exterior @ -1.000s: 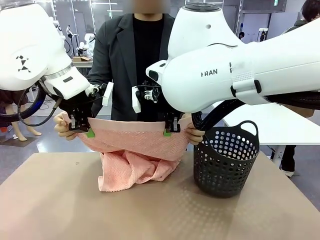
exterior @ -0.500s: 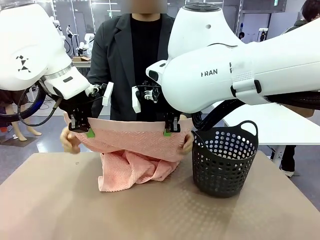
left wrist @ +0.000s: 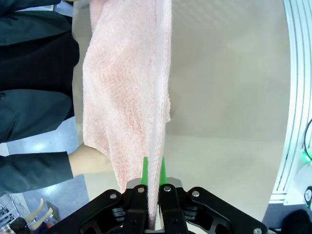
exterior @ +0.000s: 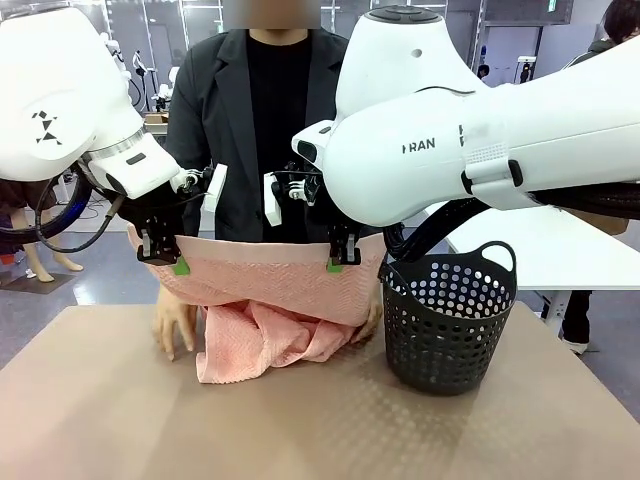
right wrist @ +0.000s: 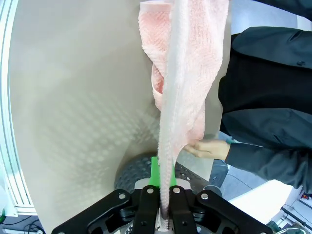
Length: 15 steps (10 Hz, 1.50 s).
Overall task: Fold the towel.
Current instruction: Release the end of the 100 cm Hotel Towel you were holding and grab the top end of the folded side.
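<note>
The salmon-pink towel [exterior: 265,290] hangs stretched between my two grippers above the table, and its lower part bunches on the tabletop. My left gripper [exterior: 162,262] is shut on the towel's upper left corner [left wrist: 146,161]. My right gripper [exterior: 343,262] is shut on the upper right corner [right wrist: 168,161]. In the left wrist view my left gripper [left wrist: 152,168] pinches the towel edge between green pads. My right gripper [right wrist: 163,168] does the same in its wrist view. The person's hands [exterior: 175,325] are low, beside and behind the hanging towel.
A dark perforated basket [exterior: 447,315] stands on the table just right of the towel, close to my right arm. The person in a dark jacket [exterior: 265,120] stands at the far side. The brown table [exterior: 320,430] has free room in front of the towel.
The person's hands let go of the towel's upper corners and dropped to the table. Both grippers kept still, holding the towel. The basket shifted slightly left.
</note>
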Motion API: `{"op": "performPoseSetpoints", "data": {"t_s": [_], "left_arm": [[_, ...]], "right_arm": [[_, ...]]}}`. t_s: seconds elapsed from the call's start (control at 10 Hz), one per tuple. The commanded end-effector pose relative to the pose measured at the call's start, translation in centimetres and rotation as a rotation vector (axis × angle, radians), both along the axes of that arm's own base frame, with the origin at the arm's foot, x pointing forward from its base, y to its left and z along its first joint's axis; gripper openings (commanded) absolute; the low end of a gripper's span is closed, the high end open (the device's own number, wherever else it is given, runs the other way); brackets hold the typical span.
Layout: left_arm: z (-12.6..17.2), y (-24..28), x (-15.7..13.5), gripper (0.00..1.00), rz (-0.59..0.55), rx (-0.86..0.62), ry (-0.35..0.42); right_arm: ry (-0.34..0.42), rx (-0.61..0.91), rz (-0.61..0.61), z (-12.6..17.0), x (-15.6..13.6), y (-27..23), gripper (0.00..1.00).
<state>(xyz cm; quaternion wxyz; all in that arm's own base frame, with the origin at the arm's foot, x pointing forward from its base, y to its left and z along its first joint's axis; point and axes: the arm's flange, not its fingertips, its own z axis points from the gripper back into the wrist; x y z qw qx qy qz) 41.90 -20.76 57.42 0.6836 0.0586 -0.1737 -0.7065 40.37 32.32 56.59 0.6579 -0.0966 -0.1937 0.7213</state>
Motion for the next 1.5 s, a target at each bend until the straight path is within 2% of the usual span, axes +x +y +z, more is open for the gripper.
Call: {"op": "performPoseSetpoints", "data": {"t_s": [0.0, 1.4], "left_arm": [[0.06, 0.09, 0.02, 0.0, 0.006, -0.001, -0.001], [0.06, 0.09, 0.02, 0.0, 0.006, -0.001, -0.001]], "right_arm": [[-0.01, -0.001, 0.001, 0.18, 0.03, -0.04, 0.0], [-0.01, -0.001, 0.001, 0.18, 0.03, -0.04, 0.0]]}}
